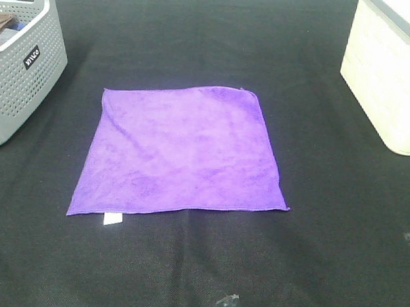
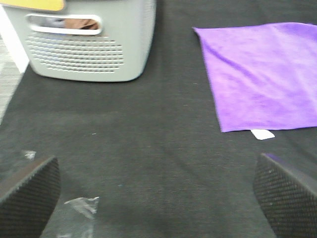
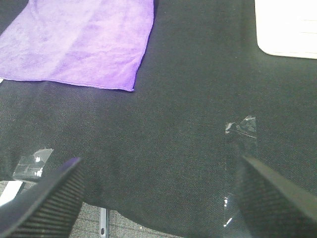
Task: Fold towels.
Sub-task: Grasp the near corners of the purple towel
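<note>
One bright purple towel (image 1: 181, 151) lies spread flat and square in the middle of the black cloth-covered table, with a small white tag (image 1: 112, 219) poking out at its near-left corner. Neither arm appears in the exterior high view. In the left wrist view my left gripper (image 2: 158, 193) stands wide open over bare black cloth, short of the towel (image 2: 262, 74) and its tag (image 2: 262, 134). My right gripper (image 3: 158, 196) is also open and empty near the table's front edge, with the towel's (image 3: 79, 42) near-right corner ahead of it.
A grey perforated basket (image 1: 18, 64) holding some cloth sits at the back left, also seen in the left wrist view as the basket (image 2: 89, 44). A cream bin (image 1: 389, 73) stands at the back right. Bits of clear tape (image 3: 240, 126) stick to the black cloth.
</note>
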